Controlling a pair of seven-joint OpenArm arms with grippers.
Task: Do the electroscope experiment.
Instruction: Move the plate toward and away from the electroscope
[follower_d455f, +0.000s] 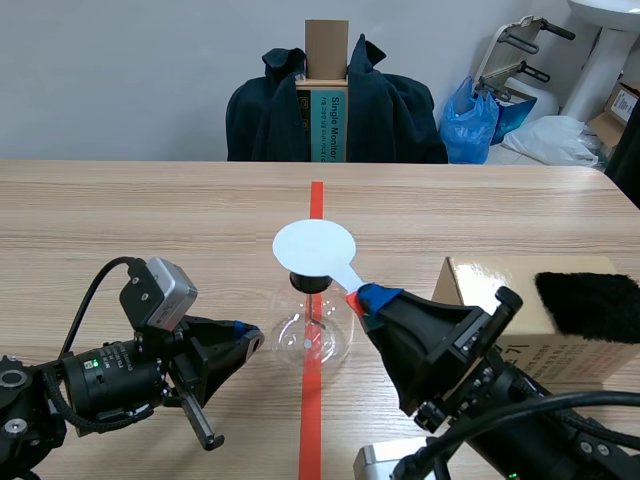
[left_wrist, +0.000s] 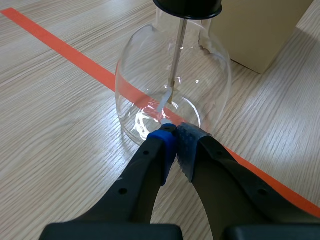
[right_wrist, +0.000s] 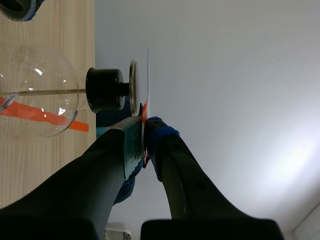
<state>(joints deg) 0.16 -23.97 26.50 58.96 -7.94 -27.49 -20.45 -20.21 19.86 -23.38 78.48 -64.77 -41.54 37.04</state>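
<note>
Table (follower_d455f: 120, 220) first: big wood top, red tape line running 6 to 12 down the middle. Cardboard box (follower_d455f: 500, 290) sits at 3 o'clock of the flask, w/ a black fur patch (follower_d455f: 590, 305) on its lid.

Right tool (follower_d455f: 362, 296) comes in from 5 o'clock, clamped tight on the stem of the pale disc (follower_d455f: 314, 246), pads pinching just that thin strip. Left tool (follower_d455f: 250, 338) is low at the flask's 9 o'clock, pads pressed together on nothing, tips raised just beside the glass, not touching. Looks like a wait, not a grip.

Glass flask (follower_d455f: 312, 335): upright, dead centre, straddling the tape. The disc hangs flat over its top. Seen edge-on from the right wrist, it's just beside the metal cap plate (right_wrist: 133, 87). Touching or a hair apart? Can't tell.

Black stopper (left_wrist: 187, 6) plugs the neck, thin rod (left_wrist: 176, 55) drops through it, and a pale leaf (left_wrist: 164, 102) hangs at the rod's end, a bit slanted. Spread or not, can't say.

My read: this is the charge-transfer step. To do it well, IMO:
- keep the disc level and centred over the plate
- ease down, no shove, since the flask is light and round-bellied and could tip
- grip the stem only, so the disc face stays untouched
- left tool stays still and clear of the glass, off the stopper and plate
- then watch that leaf
</note>
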